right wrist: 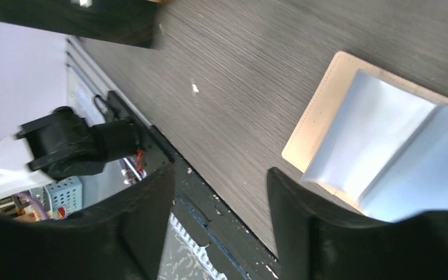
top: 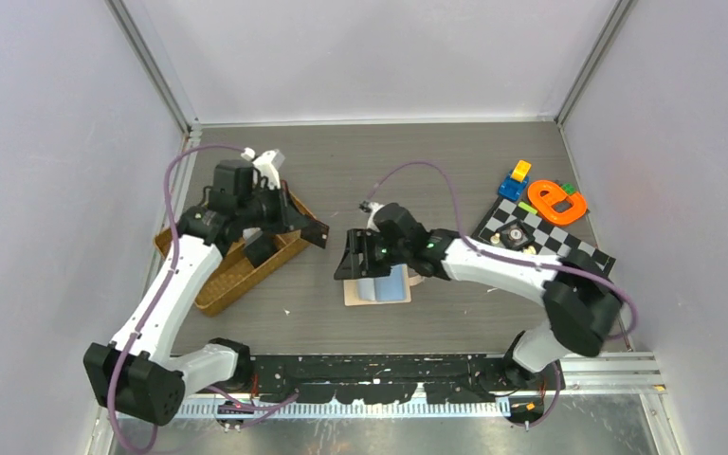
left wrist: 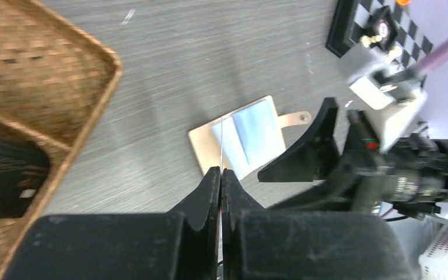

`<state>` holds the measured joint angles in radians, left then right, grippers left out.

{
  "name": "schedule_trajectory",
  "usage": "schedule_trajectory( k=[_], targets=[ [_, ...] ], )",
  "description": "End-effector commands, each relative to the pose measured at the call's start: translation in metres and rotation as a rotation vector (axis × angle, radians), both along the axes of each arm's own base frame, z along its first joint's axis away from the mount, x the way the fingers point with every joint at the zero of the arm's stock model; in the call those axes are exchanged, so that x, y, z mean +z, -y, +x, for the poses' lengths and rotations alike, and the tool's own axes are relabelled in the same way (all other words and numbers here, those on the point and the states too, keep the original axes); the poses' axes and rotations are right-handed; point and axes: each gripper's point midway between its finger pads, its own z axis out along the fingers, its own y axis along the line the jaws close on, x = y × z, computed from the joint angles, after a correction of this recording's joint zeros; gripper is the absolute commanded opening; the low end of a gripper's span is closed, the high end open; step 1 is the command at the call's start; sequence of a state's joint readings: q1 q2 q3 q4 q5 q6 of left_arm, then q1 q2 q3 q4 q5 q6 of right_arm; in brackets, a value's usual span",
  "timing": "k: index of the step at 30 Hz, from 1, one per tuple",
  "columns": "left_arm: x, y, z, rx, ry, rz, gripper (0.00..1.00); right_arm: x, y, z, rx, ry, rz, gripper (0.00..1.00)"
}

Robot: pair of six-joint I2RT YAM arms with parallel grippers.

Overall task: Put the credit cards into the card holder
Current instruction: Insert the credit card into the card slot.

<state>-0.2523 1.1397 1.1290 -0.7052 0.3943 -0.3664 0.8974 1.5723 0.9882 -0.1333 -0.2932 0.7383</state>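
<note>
The card holder (top: pixel 376 288) lies open on the table, peach-beige with pale blue-grey pockets (right wrist: pixel 379 146); its snap tab (left wrist: pixel 295 119) points away from the tray. I cannot tell a card from a pocket inside it. My left gripper (left wrist: pixel 221 172) is shut on a thin credit card (left wrist: pixel 221 137), seen edge-on, held in the air left of the holder. From above the gripper (top: pixel 301 227) hangs over the tray's right rim, and the card (top: pixel 317 234) looks dark. My right gripper (top: pixel 353 258) stands open over the holder's left edge, with nothing between its fingers (right wrist: pixel 291 204).
A brown wicker tray (top: pixel 232 280) sits at the left with a black object (top: pixel 261 248) in it. A checkered board (top: pixel 542 242) with an orange toy (top: pixel 557 201) and coloured blocks (top: pixel 516 180) lies at the right. A black rail (top: pixel 389 365) runs along the near edge.
</note>
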Motion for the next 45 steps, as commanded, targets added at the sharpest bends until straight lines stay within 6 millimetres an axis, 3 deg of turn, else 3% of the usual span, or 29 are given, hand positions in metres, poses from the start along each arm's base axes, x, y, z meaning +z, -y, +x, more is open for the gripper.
schedule_trajectory(
  k=[1, 6, 12, 19, 27, 31, 35, 40, 42, 45],
  targets=[
    [0.039, 0.043, 0.011, 0.047, 0.148, -0.191, 0.0, 0.055, 0.024, 0.015, -0.1, 0.106, 0.12, 0.7],
    [0.053, 0.075, 0.009, 0.064, 0.219, -0.33, 0.0, 0.1, 0.07, 0.028, -0.254, 0.148, 0.314, 0.8],
    [0.085, 0.092, 0.002, 0.087, 0.308, -0.493, 0.0, 0.141, 0.118, 0.034, -0.384, 0.204, 0.477, 0.88],
    [0.103, 0.11, -0.009, 0.15, 0.392, -0.644, 0.0, 0.187, 0.114, 0.031, -0.405, 0.168, 0.753, 0.85],
    [0.115, 0.134, -0.026, 0.149, 0.435, -0.752, 0.0, 0.193, 0.114, 0.034, -0.425, 0.161, 0.807, 0.82],
    [0.113, 0.139, -0.032, 0.158, 0.43, -0.799, 0.0, 0.196, 0.116, 0.041, -0.455, 0.179, 0.826, 0.68],
    [0.109, 0.141, -0.036, 0.159, 0.417, -0.81, 0.0, 0.202, 0.12, 0.046, -0.486, 0.19, 0.886, 0.43],
    [0.093, 0.141, -0.037, 0.178, 0.369, -0.805, 0.02, 0.208, 0.125, 0.049, -0.514, 0.221, 0.916, 0.2],
    [0.084, 0.142, -0.038, 0.177, 0.338, -0.785, 0.17, 0.212, 0.126, 0.048, -0.51, 0.236, 0.916, 0.12],
    [0.067, 0.14, -0.042, 0.172, 0.294, -0.702, 0.53, 0.204, 0.127, 0.049, -0.517, 0.264, 0.823, 0.03]
  ],
)
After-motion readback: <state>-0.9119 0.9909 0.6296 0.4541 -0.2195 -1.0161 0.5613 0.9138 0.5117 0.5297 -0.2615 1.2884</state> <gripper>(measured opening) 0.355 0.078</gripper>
